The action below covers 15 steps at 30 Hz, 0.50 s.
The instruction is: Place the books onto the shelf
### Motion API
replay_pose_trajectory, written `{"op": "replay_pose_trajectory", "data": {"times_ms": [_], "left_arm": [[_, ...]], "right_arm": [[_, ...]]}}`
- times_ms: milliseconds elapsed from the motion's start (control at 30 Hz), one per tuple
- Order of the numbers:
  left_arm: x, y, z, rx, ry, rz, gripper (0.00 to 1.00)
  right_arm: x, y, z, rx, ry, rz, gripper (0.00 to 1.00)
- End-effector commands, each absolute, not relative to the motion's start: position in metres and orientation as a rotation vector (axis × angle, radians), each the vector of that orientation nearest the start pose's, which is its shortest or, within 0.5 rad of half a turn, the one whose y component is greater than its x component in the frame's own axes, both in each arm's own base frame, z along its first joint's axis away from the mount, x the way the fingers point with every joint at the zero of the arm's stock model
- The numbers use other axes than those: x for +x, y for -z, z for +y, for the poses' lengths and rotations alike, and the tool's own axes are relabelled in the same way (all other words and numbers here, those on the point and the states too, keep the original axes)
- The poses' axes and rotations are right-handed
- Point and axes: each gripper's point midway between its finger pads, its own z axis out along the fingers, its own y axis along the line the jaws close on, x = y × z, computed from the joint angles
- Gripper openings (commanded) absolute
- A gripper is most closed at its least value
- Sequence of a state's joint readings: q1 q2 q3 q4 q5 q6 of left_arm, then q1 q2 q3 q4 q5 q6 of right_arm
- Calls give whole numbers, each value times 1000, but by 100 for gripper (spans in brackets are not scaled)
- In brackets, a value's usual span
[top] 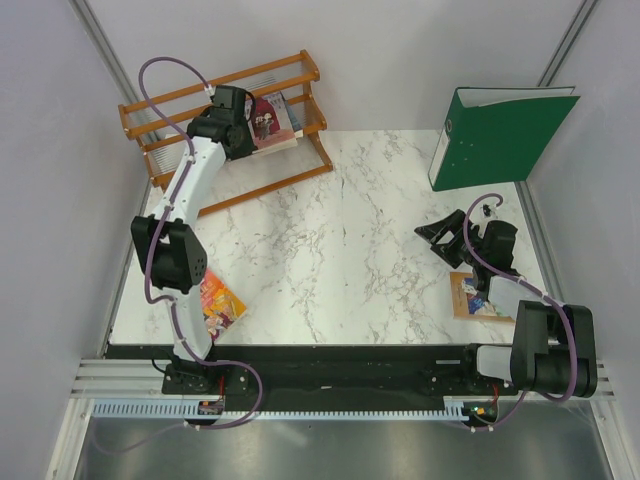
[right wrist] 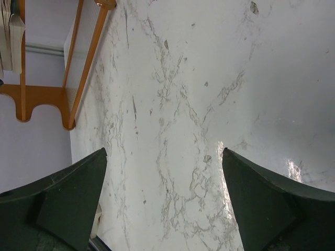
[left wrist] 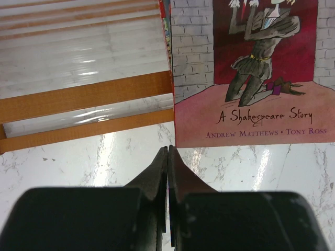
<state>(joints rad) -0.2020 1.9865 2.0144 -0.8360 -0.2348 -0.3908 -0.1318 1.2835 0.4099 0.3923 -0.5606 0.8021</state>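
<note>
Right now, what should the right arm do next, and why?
Probably draw the right gripper back and lower it over the orange-brown book: its jaws stand wide open and empty above the marble table, and that book lies flat near its base, off the shelf.

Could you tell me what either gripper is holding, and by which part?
Nothing is held: left gripper shut and empty, right gripper open and empty.

Book: "A Shakespeare Story" (Matthews, Ross)
</note>
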Motion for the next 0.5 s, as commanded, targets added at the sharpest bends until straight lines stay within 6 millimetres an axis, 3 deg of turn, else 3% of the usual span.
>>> {"op": "replay_pose_trajectory", "data": {"times_ms": [0,233,467], "left_arm": [[523,-233,-77,-348,28,2269,2],[531,-222,-83,-353,57,2287,2],[537,-229,-89,-336,96,2270,2]], "right_arm": [[337,-110,74,560,-958,1987,98],[337,-109,73,551,-948,1994,98],[337,-107,73,552,-947,1998,98]]}}
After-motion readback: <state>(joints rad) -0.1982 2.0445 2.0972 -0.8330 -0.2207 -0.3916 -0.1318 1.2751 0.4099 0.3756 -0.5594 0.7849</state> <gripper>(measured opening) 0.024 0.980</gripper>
